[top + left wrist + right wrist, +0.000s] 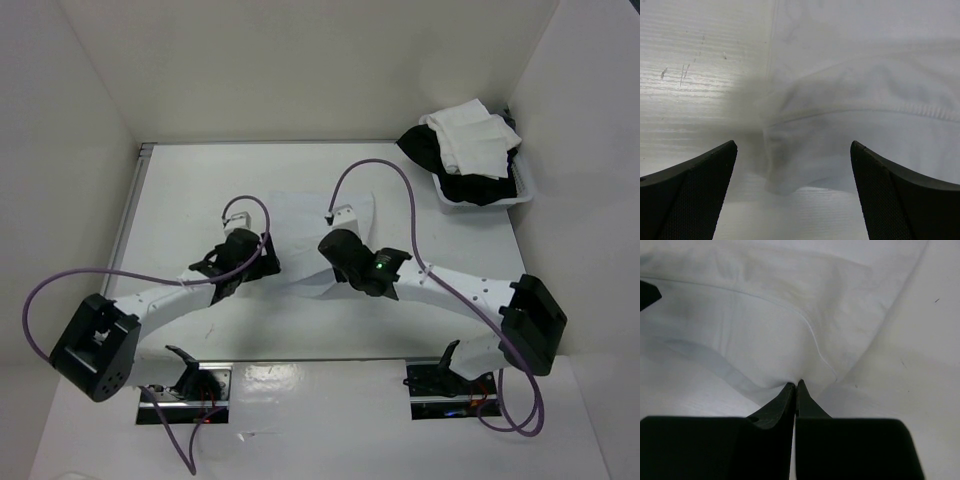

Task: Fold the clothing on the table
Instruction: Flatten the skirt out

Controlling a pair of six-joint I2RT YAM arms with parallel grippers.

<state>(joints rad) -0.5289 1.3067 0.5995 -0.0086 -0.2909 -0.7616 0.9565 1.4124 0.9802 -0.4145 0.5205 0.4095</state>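
Presently, the left tool [793, 144] stood released, jaws wide astride the near-left corner of the clothing [305, 215]. It lay mid-bench between both tools, equally near each, long axis unclear. The right tool [796, 384] was clenched, seemingly pinching fabric. The bench [180, 190] was smooth and white, with white walls [70, 120] around.

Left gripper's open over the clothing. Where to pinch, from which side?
Likely the rumpled corner of the clothing below the left gripper, at a slant from above: it looks bunched rather than flat on the table, so there's a fold to pinch.
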